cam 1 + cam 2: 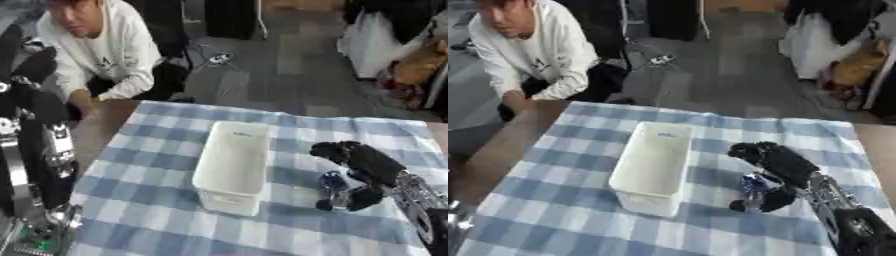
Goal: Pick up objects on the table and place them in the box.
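Grey floor and clutter sit beyond my table (105, 131), which carries one blue-and-white checked cloth (157, 170). One white box (233, 165) stands open at the cloth's middle, nothing visible inside. My right hand (363, 161) is just right of it, fingers open over one small dark blue object (332, 182) on the cloth. My left arm (35, 165) fills the left edge; I cannot tell its fingers.

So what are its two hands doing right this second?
Right hand: fingers open above a small dark bluish object.
Left hand: at the left edge of the view.
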